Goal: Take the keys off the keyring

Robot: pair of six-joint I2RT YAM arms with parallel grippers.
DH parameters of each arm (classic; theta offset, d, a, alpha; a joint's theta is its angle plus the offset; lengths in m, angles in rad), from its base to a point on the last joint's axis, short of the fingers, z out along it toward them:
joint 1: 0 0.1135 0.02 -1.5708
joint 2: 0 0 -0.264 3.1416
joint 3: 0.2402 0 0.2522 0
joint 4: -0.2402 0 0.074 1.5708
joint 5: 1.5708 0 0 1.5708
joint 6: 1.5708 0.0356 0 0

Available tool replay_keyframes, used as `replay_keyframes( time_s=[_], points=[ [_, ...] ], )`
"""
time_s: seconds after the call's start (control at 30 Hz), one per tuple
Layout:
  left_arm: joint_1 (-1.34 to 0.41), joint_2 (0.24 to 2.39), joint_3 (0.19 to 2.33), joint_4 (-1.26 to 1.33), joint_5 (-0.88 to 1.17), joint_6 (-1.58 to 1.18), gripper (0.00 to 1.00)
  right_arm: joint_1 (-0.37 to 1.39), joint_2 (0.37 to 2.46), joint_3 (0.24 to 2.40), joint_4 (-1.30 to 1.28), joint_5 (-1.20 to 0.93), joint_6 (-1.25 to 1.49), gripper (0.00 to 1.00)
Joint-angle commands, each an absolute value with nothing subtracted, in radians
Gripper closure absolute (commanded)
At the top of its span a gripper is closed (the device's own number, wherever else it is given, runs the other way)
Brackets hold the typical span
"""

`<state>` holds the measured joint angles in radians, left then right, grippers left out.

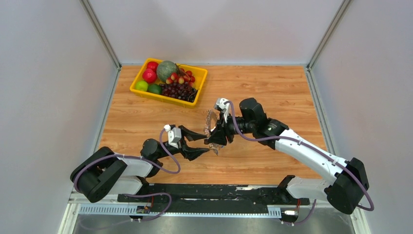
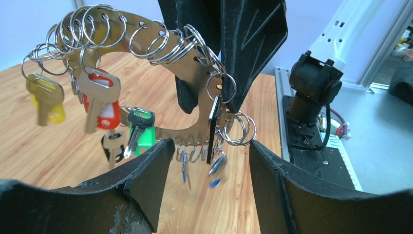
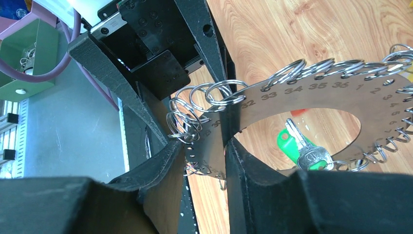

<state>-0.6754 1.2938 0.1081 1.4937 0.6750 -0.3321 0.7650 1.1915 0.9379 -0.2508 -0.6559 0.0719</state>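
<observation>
The right arm reaches forward and inward over the wooden table (image 1: 272,83). The right gripper (image 1: 217,136) (image 3: 207,141) is clamped on the rim of the keyring (image 1: 211,122) (image 2: 124,27) (image 3: 311,97), holding it upright in the air. The keys (image 2: 100,97) (image 3: 302,146) dangle from small rings along its rim. The left arm stretches in low, and the left gripper (image 1: 204,144) (image 2: 209,151) is spread wide beside the ring's lower edge.

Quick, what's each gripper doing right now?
Left gripper: open, holding nothing.
Right gripper: closed on the keyring.
</observation>
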Motion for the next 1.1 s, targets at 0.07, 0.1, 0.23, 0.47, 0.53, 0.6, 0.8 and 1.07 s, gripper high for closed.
replay_keyframes(
  time_s=[0.07, 0.1, 0.23, 0.47, 0.53, 0.6, 0.8, 1.07],
  points=[
    [-0.689, 1.305, 0.14, 1.54, 0.715, -0.328, 0.33, 0.782, 1.195, 0.996, -0.212, -0.666, 0.046, 0.64],
    [-0.69, 1.306, 0.141, 1.54, 0.715, -0.328, 0.34, 0.783, 1.197, 0.994, -0.212, -0.663, 0.045, 0.64],
    [-0.69, 1.302, 0.14, 1.54, 0.715, -0.325, 0.41, 0.784, 1.203, 0.992, -0.212, -0.65, 0.044, 0.64],
    [-0.69, 1.294, 0.14, 1.531, 0.713, -0.321, 0.5, 0.785, 1.201, 0.987, -0.212, -0.63, 0.039, 0.65],
    [-0.69, 1.289, 0.139, 1.526, 0.708, -0.32, 0.5, 0.787, 1.201, 0.985, -0.212, -0.624, 0.037, 0.65],
    [-0.69, 1.282, 0.138, 1.515, 0.7, -0.315, 0.51, 0.786, 1.2, 0.983, -0.212, -0.617, 0.036, 0.65],
    [-0.69, 1.243, 0.143, 1.444, 0.674, -0.284, 0.58, 0.785, 1.201, 0.978, -0.212, -0.619, 0.036, 0.65],
    [-0.69, 1.232, 0.139, 1.433, 0.664, -0.274, 0.69, 0.786, 1.207, 0.979, -0.212, -0.616, 0.032, 0.66]
  ],
)
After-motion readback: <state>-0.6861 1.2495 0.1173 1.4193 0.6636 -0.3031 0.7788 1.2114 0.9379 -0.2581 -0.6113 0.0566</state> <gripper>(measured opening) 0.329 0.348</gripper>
